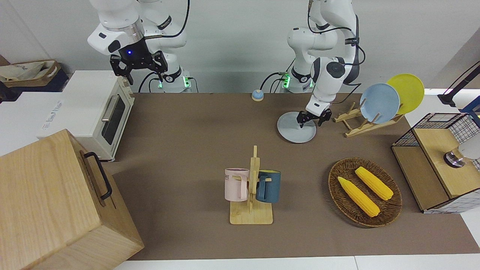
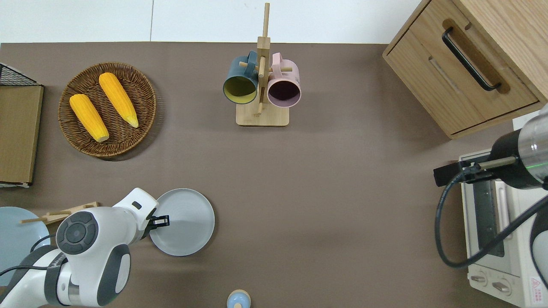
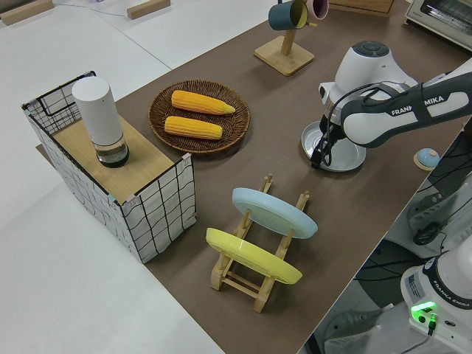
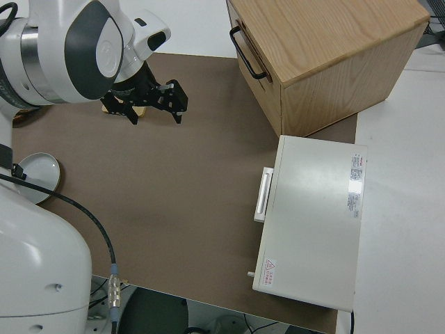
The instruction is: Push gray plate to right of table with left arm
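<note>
The gray plate [image 1: 290,129] [image 2: 188,226] [image 3: 345,153] [image 4: 38,175] lies flat on the brown table [image 1: 187,150], close to the robots and toward the left arm's end. My left gripper [image 1: 314,119] [image 2: 161,221] [image 3: 321,156] is down low at the plate's rim, on the side toward the left arm's end of the table. I cannot make out whether it touches the plate. The right arm is parked with its gripper [image 1: 145,75] [image 4: 155,111] open and holding nothing.
A wooden rack [image 1: 360,122] with a blue and a yellow plate stands beside the gray plate, toward the left arm's end. Farther from the robots are a corn basket [image 2: 107,109] and a mug rack [image 2: 261,85]. A small bell [image 1: 257,95], toaster oven [image 1: 101,112] and wooden cabinet [image 1: 56,202] are also here.
</note>
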You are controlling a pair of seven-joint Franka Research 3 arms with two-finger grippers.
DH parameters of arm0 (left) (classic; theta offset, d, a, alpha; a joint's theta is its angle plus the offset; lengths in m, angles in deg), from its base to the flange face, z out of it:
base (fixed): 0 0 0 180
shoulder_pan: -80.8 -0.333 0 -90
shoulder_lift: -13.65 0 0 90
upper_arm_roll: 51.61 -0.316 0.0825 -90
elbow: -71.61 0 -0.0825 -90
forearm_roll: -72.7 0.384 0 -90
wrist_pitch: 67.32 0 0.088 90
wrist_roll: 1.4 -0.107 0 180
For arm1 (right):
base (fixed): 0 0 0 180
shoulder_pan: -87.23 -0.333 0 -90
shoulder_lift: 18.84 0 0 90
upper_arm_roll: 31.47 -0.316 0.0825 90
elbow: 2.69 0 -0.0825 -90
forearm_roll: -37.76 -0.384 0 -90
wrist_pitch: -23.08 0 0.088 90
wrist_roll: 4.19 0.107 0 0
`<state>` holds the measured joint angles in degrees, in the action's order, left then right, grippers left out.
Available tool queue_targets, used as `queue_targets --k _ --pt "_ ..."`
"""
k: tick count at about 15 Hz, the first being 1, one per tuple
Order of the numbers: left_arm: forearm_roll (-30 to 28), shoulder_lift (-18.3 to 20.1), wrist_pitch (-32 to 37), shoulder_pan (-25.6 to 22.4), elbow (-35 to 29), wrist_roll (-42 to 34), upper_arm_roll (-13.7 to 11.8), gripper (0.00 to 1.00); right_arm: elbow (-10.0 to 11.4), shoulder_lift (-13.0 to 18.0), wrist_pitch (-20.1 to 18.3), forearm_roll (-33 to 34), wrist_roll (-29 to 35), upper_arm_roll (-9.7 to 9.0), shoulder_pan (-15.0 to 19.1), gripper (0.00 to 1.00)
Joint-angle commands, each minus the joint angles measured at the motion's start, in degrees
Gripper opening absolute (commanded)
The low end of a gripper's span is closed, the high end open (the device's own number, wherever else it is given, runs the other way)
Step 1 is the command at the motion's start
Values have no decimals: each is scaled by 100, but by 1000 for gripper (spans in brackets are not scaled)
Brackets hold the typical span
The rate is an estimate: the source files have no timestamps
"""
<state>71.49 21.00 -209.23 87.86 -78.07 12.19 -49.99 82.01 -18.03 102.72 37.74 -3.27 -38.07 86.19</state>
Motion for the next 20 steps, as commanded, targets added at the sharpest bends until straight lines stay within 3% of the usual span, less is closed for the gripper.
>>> queue_targets --k 1,14,17,20 --pt "112 3 -144 -38 -97 117 5 0 -50 17 -89 -24 74 -96 113 983" --pt "121 -23 -188 6 -88 99 -13 0 -50 17 -89 -25 74 -87 113 983" --pt "112 -32 -197 76 -71 423 40 0 -50 17 -89 -33 74 -96 113 983" --pt "51 -111 -267 479 -18 1107 66 0 -50 17 -89 -25 74 -87 113 983"
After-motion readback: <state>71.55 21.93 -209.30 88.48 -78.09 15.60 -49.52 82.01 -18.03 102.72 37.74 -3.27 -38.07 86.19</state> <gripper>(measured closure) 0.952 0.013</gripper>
